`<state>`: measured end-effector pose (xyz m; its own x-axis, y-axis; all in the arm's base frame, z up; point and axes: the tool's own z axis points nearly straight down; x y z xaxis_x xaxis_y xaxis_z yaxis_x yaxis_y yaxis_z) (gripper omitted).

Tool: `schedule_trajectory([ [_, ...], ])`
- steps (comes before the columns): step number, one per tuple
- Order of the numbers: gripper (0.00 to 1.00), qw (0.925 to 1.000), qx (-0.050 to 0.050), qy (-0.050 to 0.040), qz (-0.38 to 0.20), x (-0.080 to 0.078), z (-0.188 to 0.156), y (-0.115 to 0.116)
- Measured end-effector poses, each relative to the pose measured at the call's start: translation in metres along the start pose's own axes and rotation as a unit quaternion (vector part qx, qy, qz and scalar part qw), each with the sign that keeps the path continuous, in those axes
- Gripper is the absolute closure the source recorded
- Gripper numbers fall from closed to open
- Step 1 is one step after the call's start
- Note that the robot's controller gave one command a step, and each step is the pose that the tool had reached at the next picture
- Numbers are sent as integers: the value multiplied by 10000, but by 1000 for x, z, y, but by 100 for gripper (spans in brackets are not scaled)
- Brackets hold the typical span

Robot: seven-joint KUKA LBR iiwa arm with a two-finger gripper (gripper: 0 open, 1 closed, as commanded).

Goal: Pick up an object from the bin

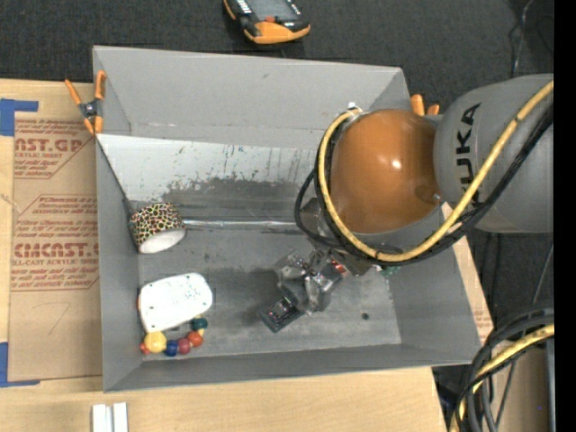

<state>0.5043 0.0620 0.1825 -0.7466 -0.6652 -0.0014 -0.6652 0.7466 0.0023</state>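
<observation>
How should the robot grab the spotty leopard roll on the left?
The leopard-print roll lies close to the bin's left wall, so a finger has little room there. Probably pinch across its spotted band, coming down from above on the open right side.

A single camera looks down on the grey metal bin from above and a little to one side. It is tilted so the back wall's inner face slopes broadly across the upper half of the view, while the near wall shows as a narrow band along the bottom. The bin takes up most of the view, near enough that its scuffed floor reads plainly. The robot arm enters from the right, its orange cover standing higher and nearer the lens, across the bin's right side. Dark ground lies beyond the far rim, and a wooden tabletop lies below the near one.
</observation>
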Motion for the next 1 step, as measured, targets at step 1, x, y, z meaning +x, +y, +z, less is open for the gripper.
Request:
schedule_trajectory([
  [1,100,9999,-38,46,-88,-7,-9,5],
])
